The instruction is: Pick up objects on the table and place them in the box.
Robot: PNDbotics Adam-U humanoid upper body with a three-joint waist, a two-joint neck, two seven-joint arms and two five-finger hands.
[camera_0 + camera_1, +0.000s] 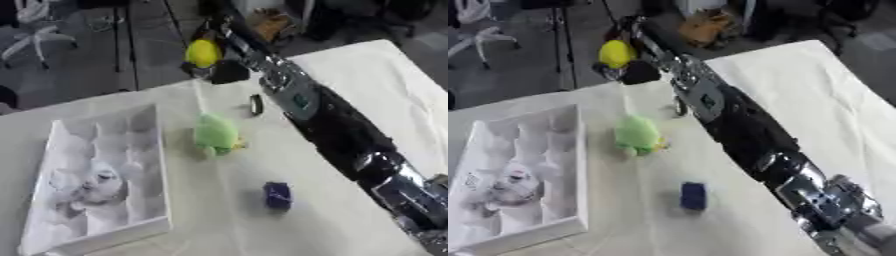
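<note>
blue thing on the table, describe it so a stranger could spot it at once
Start at the white box on the table's left. Right of its near corner lies the small dark blue block. It is nearer the camera than the green plush toy, and the only blue item.

The right arm (pixel 341 125) comes in from the lower right corner and stretches diagonally up across the picture, black with silver joints, nearly straight. Its hand (pixel 214 62) is at the far end, past the far edge, with fingers curled round something yellow. The left arm does not show
</note>
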